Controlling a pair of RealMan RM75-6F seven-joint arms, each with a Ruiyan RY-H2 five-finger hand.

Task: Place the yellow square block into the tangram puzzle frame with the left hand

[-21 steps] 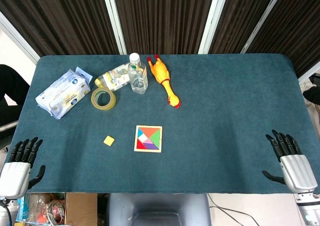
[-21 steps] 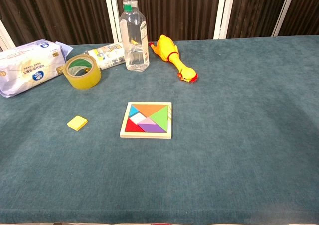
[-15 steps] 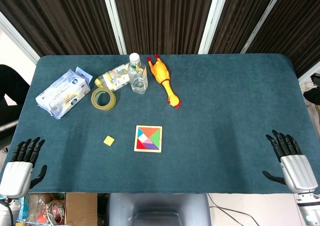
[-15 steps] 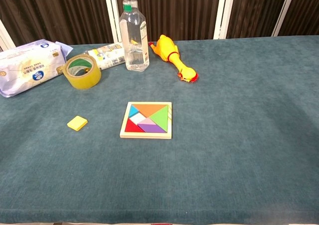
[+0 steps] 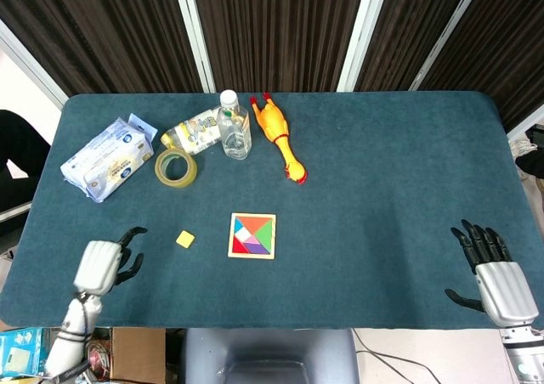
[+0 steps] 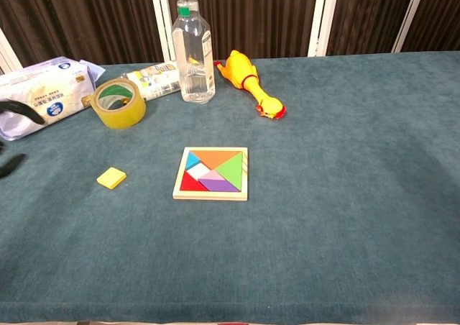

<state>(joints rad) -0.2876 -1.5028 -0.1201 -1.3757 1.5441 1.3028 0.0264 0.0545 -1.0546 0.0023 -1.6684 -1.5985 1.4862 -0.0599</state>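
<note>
My left hand (image 5: 100,267) was over the near left part of the counter (image 5: 399,172), with its fingers (image 5: 129,261) apart and a little curled, and it had hold of nothing. The yellow square block (image 5: 184,239) lay flat on the counter just beyond the fingertips and a little to the right of them, not touched. The puzzle frame (image 5: 252,235) lay further to the right of the block, apart from it, with one pale empty place among its coloured pieces. My right hand (image 5: 493,273) was held above the near right edge, well apart from everything, its fingers spread and empty.

I judged several risks from here. The block was thin and lay flat on soft cloth, so my fingers could slide over it or push it away instead of lifting it. If it turned in the pinch, its corners would not match the empty place and it would rest on the neighbour pieces. A push on the frame could also shift it or disturb the pieces inside.

By my count there were one yellow block, one frame, one roll of tape (image 5: 175,166), one clear bottle (image 5: 232,127), one rubber chicken (image 5: 279,135), one pack of tissues (image 5: 104,160) and one packet lying behind the tape (image 5: 192,132), all but the block far beyond my fingers.
</note>
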